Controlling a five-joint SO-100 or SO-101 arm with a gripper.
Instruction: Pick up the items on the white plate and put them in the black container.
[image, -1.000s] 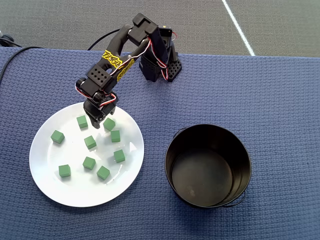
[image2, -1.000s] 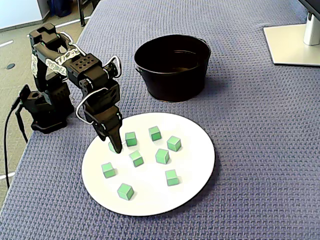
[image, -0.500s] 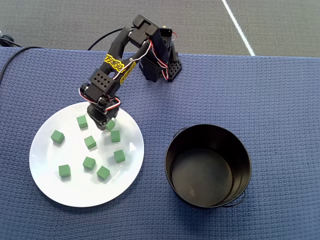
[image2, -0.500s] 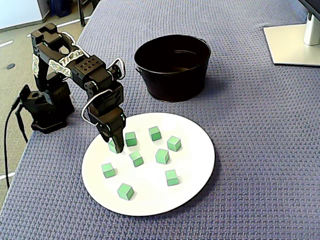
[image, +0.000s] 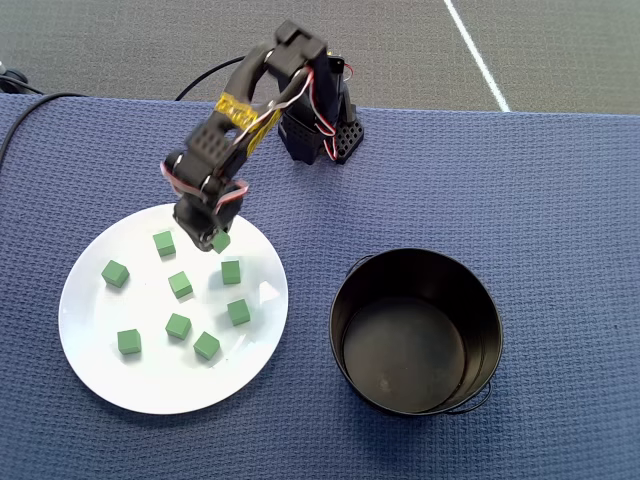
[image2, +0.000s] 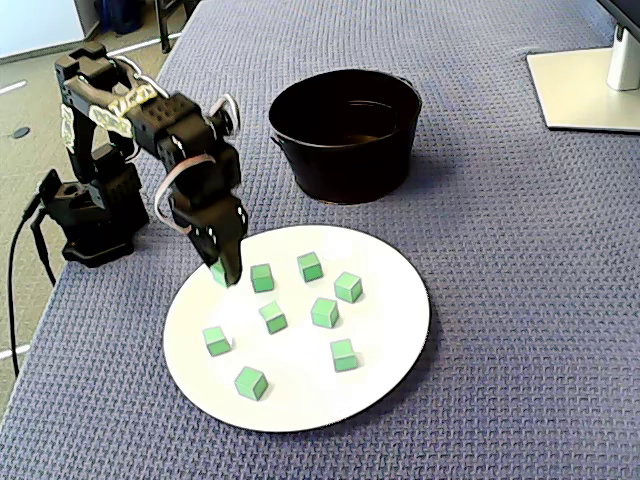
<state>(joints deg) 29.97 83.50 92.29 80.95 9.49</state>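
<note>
Blue woven table cover (image: 560, 200), white plate (image: 90, 370) at overhead left, black container (image: 416, 330) well apart at right, empty, gripper (image: 215, 240) closed on one green cube (image: 221, 241) above the plate's upper rim, eight green cubes (image: 180, 284) resting on plate.

Closed around one small bright green cube (image: 221, 241) near the far rim of the round glossy white plate (image: 150, 385), then lifted off it; black end effector (image2: 226, 272) now raised with cube pinched between fingertips. Arm swung up and back slightly, blurred in overhead view.
</note>
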